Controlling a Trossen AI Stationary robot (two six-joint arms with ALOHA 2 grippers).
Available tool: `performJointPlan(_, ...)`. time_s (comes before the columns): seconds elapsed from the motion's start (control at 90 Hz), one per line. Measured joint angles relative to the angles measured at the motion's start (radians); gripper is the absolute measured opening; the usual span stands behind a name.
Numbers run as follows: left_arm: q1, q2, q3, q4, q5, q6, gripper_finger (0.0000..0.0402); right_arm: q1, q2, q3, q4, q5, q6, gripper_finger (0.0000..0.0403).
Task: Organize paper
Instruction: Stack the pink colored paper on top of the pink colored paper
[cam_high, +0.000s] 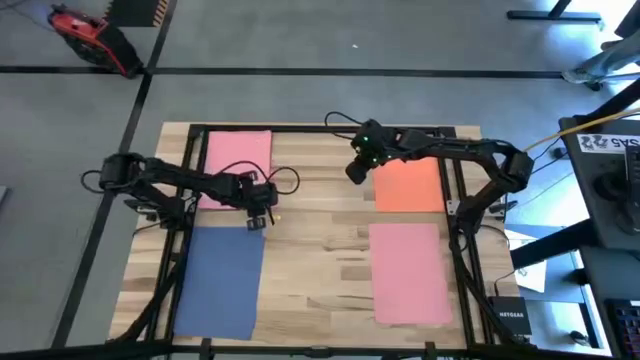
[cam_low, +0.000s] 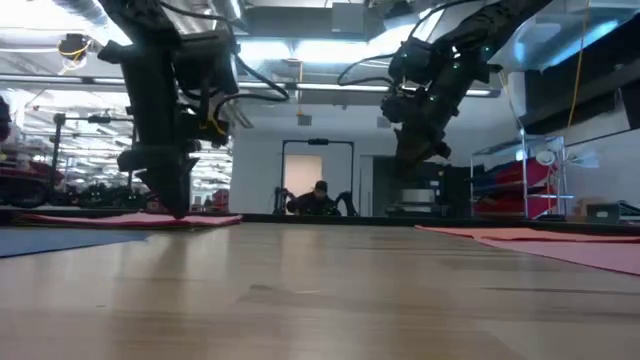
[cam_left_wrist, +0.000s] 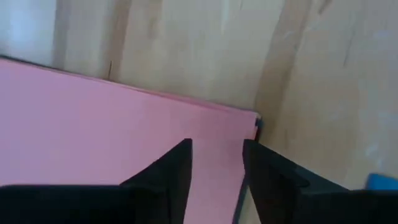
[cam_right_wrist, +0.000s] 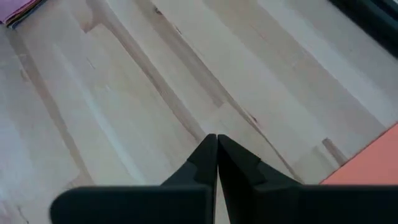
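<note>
left arm partly hides pink sheet, left gripper jaws narrowly apart, right gripper jaws closed, empty

The pale wooden table carries four sheets. Around its bare middle lie a pink sheet far-left, blue sheet near-left, orange sheet far-right, and second pink sheet near-right.

- Table: pale wooden top, dark frame running along its edges.
- Red device: lying on the grey floor beyond the table's far left corner.
- Person: sitting in the room behind the table.
</note>
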Motion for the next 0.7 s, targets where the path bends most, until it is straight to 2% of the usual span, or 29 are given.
performJointPlan(0.256,-0.016,0.004,0.0,-0.004,0.039,0.0,0.0129,0.0,0.0,0.0,0.0,0.0,0.0,0.0001)
performJointPlan(0.622,-0.007,0.007,-0.042,-0.001,0.034,0.002,0.0129,0.0,0.0,0.0,0.024,0.0,0.0,0.0001)
performJointPlan(0.7,-0.009,0.007,-0.047,-0.008,0.035,0.003,0.0119,0.0,0.0,0.0,0.023,0.0,0.0,0.0001)
